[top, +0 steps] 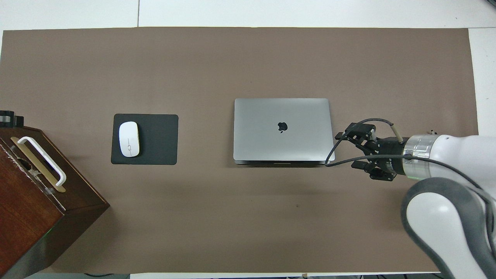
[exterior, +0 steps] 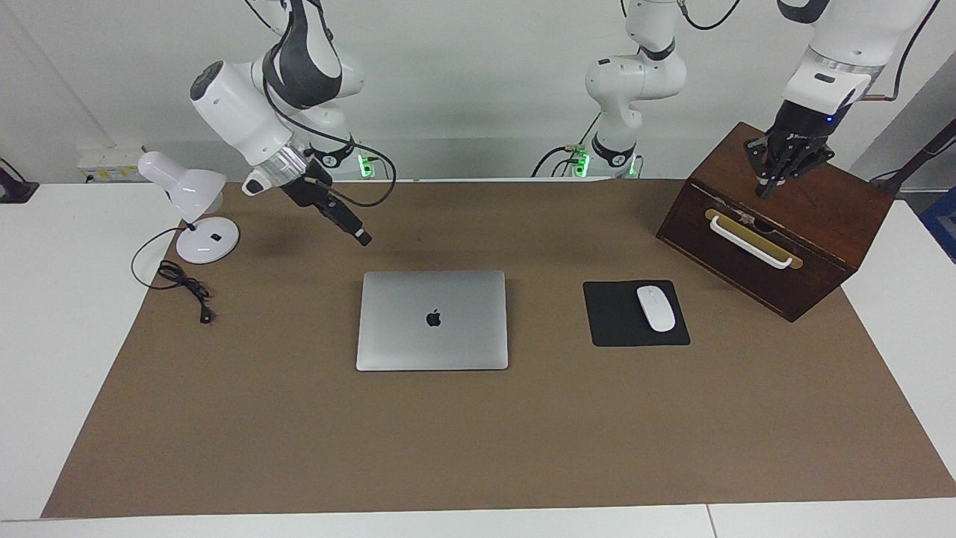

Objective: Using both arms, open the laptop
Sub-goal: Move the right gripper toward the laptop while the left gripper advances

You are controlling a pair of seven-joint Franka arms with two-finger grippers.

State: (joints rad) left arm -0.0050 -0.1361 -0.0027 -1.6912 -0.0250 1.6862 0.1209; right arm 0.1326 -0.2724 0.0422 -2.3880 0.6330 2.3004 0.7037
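Slim silver-grey laptop [exterior: 432,320] lies closed, so the right gripper [exterior: 362,239] hangs beside it, wide open, while the left gripper [exterior: 763,190], clenched empty, waits over the dark wooden box [exterior: 821,217].

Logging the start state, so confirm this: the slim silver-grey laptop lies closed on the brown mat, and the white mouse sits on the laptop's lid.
One detail is wrong. The white mouse sits on the black rectangular mouse pad, beside the slim silver-grey laptop, toward the left arm's end of the table, not on its lid. The facing view shows this. The laptop does lie closed on the brown mat.
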